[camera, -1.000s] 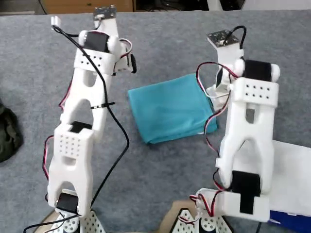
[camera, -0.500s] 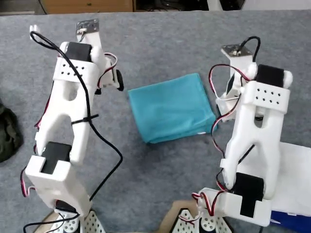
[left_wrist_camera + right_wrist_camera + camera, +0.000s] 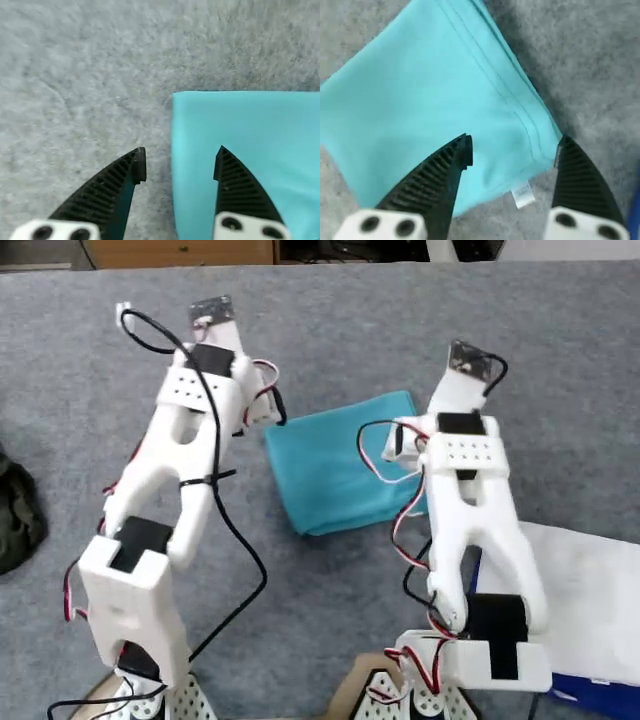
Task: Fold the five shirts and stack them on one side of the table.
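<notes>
The folded teal shirt (image 3: 335, 465) lies flat near the middle of the grey bench (image 3: 350, 320), its hemmed edges stacked at one corner, where a small white label (image 3: 522, 194) sticks out from between the layers.

My left hand (image 3: 180, 165) hangs over one side edge of the shirt with its fingers spread. One finger (image 3: 122, 177) is above bare bench and the other (image 3: 235, 175) above the teal cloth, so the edge runs between them. I cannot tell whether either fingertip touches.

My right hand (image 3: 515, 150) is over the opposite side, at the hemmed corner, fingers likewise spread and holding nothing. One finger (image 3: 440, 170) is above the shirt and the other (image 3: 575, 170) just off the cloth's edge, above the bench.

In the high view, a white sheet (image 3: 590, 580) lies beside the base of my right arm, and a dark green cloth (image 3: 18, 515) sits at the far edge on my left side, well apart from the shirt.
</notes>
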`<state>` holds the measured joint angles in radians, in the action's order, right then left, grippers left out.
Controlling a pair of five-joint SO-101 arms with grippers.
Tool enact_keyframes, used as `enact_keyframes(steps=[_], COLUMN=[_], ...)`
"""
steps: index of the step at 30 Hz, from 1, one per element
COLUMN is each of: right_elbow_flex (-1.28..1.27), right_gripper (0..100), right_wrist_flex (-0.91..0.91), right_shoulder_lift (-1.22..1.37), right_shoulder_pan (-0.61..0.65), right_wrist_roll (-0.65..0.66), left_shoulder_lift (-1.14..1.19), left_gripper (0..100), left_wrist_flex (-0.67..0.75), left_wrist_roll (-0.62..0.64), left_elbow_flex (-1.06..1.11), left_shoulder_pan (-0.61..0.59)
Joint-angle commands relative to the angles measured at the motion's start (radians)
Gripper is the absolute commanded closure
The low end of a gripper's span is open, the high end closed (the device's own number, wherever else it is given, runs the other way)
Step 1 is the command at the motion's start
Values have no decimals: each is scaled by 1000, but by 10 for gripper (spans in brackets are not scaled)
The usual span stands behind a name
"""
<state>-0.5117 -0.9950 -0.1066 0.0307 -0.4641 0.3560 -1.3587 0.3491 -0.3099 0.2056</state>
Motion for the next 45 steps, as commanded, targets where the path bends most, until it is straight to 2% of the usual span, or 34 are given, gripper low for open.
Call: enact_keyframes(steps=[1, 8, 15, 21, 24, 28, 39, 45], right_elbow_flex=[-7, -16, -56, -88, -79, -30, 19, 21], right_gripper=[728, 727, 727, 730, 730, 730, 731, 731], right_wrist_flex=[-5, -35, -12, 114, 172, 172, 117, 117], right_shoulder_lift=[1, 7, 12, 128, 213, 309, 340, 338], right_shoulder_pan=[-4, -68, -84, -74, -47, -18, -13, 35], right_wrist_roll=[-35, -123, -129, -130, -196, -267, -270, -270], left_shoulder_lift=[19, 117, 177, 263, 274, 275, 374, 401], left_gripper=[767, 767, 767, 769, 769, 770, 771, 771], left_wrist_flex=[2, -25, -6, 77, 77, 77, 120, 121], left_wrist_roll=[31, 48, 48, 49, 49, 49, 48, 48], left_elbow_flex=[-87, -160, -166, -167, -190, -195, -221, -249], left_shoulder_pan=[18, 17, 57, 54, 54, 54, 51, 46])
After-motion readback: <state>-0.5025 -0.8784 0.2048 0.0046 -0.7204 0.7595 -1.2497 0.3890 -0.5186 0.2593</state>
